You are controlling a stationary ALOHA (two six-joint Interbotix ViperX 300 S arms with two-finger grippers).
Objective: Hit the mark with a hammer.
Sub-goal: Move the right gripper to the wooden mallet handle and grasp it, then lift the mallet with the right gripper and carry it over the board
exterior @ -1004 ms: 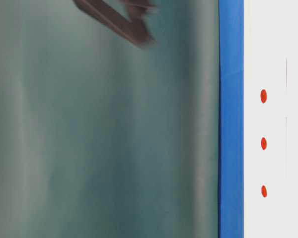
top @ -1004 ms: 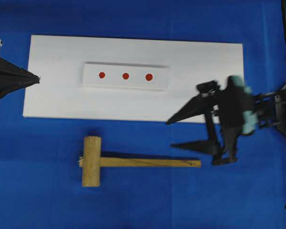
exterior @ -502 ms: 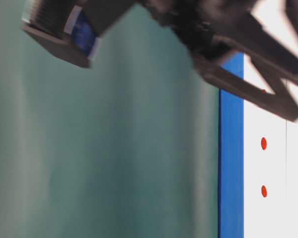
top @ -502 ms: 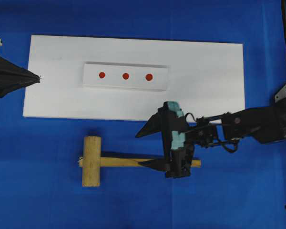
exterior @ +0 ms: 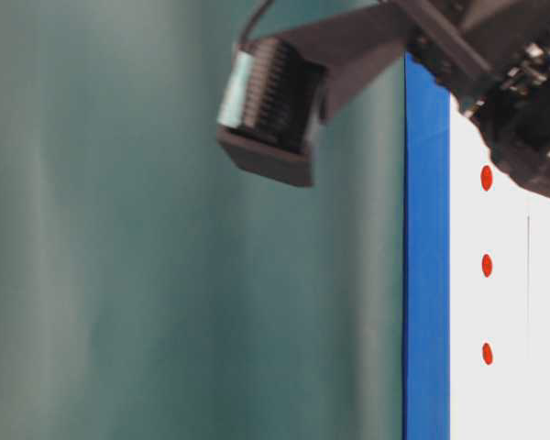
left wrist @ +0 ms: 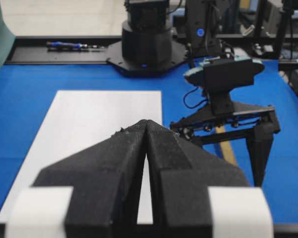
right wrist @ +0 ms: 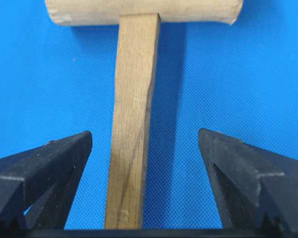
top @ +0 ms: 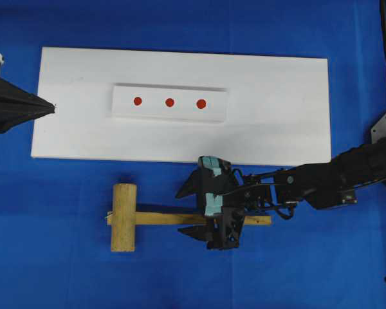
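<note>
Down on the blue mat (top: 51, 270), the hammer (top: 180, 219) lies flat below the white board (top: 276, 109) with the right gripper (top: 188, 213) spread wide around its handle, not squeezing, while the left gripper (top: 50, 107) sits pinched shut by the board's left edge.

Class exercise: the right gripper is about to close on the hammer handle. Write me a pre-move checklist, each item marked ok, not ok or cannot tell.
1. Right gripper open: ok, the jaws stand wide.
2. Hammer handle between the fingers: ok, with a gap on each side in the right wrist view.
3. Fingertips low enough to grip: cannot tell.
4. Hammer lying flat on the blue cloth, nothing on it: ok.
5. Mark uncovered on the white strip: ok.
6. Left gripper shut and away from the hammer: ok.
</note>
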